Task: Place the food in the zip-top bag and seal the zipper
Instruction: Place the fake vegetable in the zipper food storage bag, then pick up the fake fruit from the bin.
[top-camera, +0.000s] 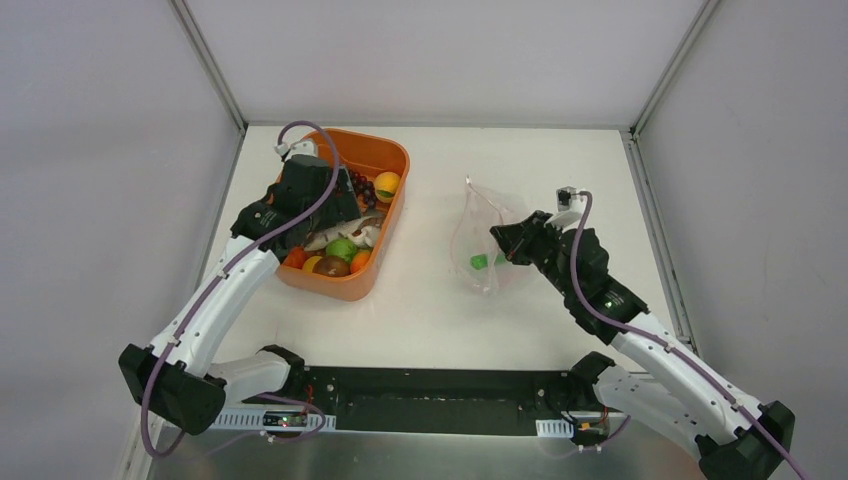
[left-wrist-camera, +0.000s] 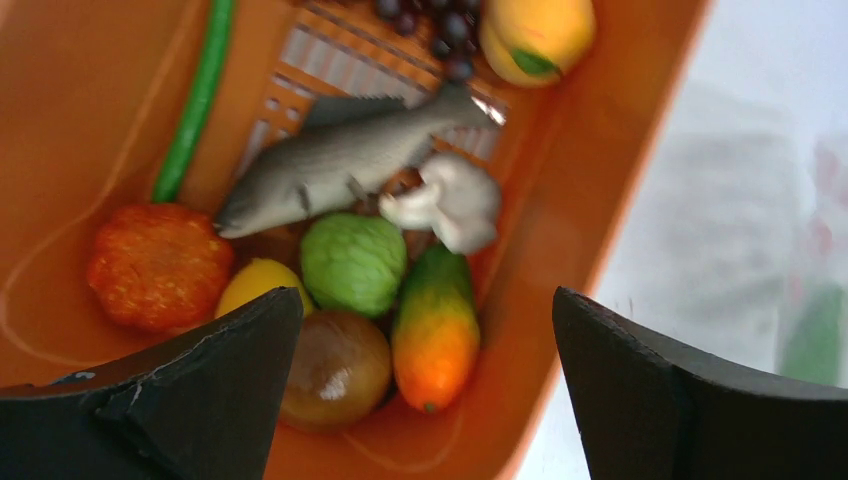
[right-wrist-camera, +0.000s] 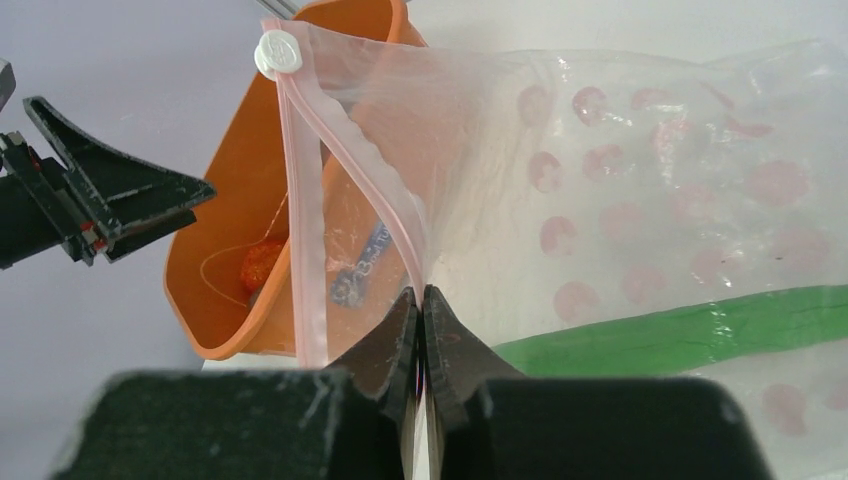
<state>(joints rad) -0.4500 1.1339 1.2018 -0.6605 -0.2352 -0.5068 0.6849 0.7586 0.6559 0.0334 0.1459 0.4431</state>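
black jaws of the left gripper (left-wrist-camera: 425, 298), lower edge of the left wrist view: spread wide, nothing between them, hanging above the orange basket (left-wrist-camera: 600, 150).

basket contents, same view:
- grey fish (left-wrist-camera: 330, 165) lying across the middle
- long green pod (left-wrist-camera: 195, 95) along the upper left wall
- dark grape bunch (left-wrist-camera: 440, 25) and yellow-orange fruit (left-wrist-camera: 540, 30) at the top edge
- white mushroom-like piece (left-wrist-camera: 450, 200) touching the fish
- bumpy green fruit (left-wrist-camera: 352, 262), yellow fruit (left-wrist-camera: 255, 285), rough orange-red fruit (left-wrist-camera: 158, 265), brown round fruit (left-wrist-camera: 335, 368) and orange-and-green fruit (left-wrist-camera: 435, 335) packed together just above the jaws

right gripper (right-wrist-camera: 420, 300), bottom centre of the right wrist view: jaws closed on one lip of the zip-top bag (right-wrist-camera: 650, 180), where its pink zipper (right-wrist-camera: 305, 200) runs. the other lip hangs apart, so the mouth is open. white slider (right-wrist-camera: 277, 52) at upper left.

green food piece (right-wrist-camera: 700, 325): inside the bag, lower right.

top view: basket upper left of centre, bag right of centre on the white worktop (top-camera: 430, 320), the two apart.
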